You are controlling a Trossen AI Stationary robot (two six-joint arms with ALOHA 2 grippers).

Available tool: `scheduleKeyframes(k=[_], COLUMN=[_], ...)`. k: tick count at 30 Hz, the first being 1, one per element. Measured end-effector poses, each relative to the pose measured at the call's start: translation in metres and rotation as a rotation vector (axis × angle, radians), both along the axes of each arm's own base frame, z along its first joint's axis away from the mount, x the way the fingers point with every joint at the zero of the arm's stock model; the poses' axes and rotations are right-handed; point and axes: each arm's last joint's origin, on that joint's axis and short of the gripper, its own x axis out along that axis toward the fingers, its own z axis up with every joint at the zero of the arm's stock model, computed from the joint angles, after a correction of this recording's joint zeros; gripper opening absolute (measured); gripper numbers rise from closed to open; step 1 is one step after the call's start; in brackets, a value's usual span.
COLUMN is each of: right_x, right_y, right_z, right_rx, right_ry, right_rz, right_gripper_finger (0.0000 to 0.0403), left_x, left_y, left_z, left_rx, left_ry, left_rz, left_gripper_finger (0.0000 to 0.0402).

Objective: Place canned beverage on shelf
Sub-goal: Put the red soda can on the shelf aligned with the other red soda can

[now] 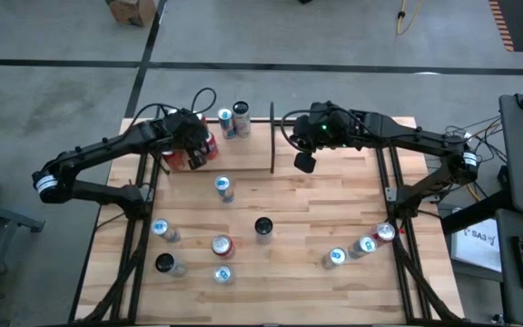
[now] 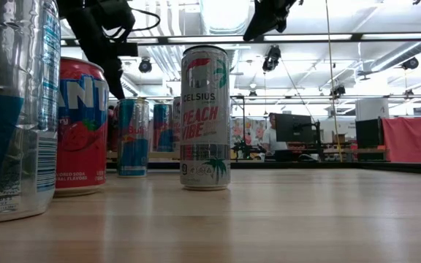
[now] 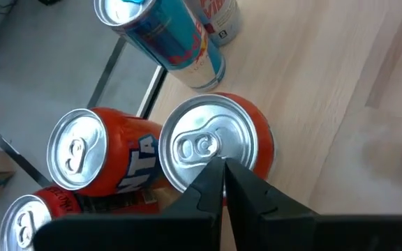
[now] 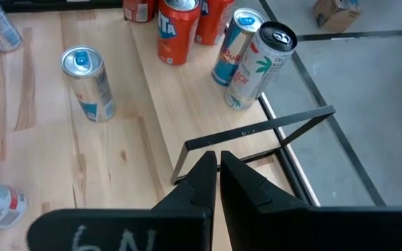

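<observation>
The shelf (image 1: pixel 272 136) is a black-framed bay with a wood floor at the table's far edge. On its floor stand two orange cans (image 3: pixel 82 157), a third orange can (image 3: pixel 253 132), a blue can (image 3: pixel 166 35) and a white can (image 4: pixel 260 66). My left gripper (image 3: pixel 222 167) is shut, pointing down over that third can's lid (image 3: pixel 201 146). My right gripper (image 4: pixel 218 164) is shut and holds nothing; it hangs high beside the shelf's frame (image 4: pixel 271 125). Several more cans stand on the open table (image 1: pixel 316 204). My left gripper's shut fingertips (image 3: pixel 211 174) stand over the near rim of the orange can's lid, coming from above at a slant. I cannot tell whether they touch it. The can stands upright on the shelf floor.
Loose cans are spread over the near half: a blue one (image 1: pixel 223 188), a dark-topped one (image 1: pixel 263 227), a red one (image 1: pixel 222 245), and three standing by the right edge (image 1: pixel 363 245). A Celsius can (image 2: pixel 205 117) stands close to the low camera.
</observation>
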Motion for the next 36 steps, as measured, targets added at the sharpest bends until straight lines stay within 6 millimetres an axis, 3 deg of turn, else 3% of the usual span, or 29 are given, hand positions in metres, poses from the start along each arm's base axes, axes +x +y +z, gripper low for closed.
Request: scheduleKeyframes(k=[8,13,22,36], right_x=[0.000,0.001,0.001,0.002], right_y=[0.000,0.000,0.000,-0.001], right_z=[-0.003,-0.003,-0.005,-0.007], right_rx=[0.005,0.003,0.002,0.002], right_ry=[0.004,0.005,0.006,0.008], right_rz=[-0.003,-0.006,-0.007,-0.007], right_gripper_finger=[0.0009,0.0009,0.0009,0.0009], left_x=[0.006,0.016,0.031,0.026], left_y=[0.003,0.007,0.018,0.016], left_z=[0.013,0.009,-0.011,-0.012], left_rx=[0.028,-0.017,-0.022,-0.025], left_ry=[-0.108,-0.176,-0.099,-0.064], left_rz=[0.026,0.001,0.047,0.073], left_gripper_finger=[0.0000,0.0000,0.0000,0.0000])
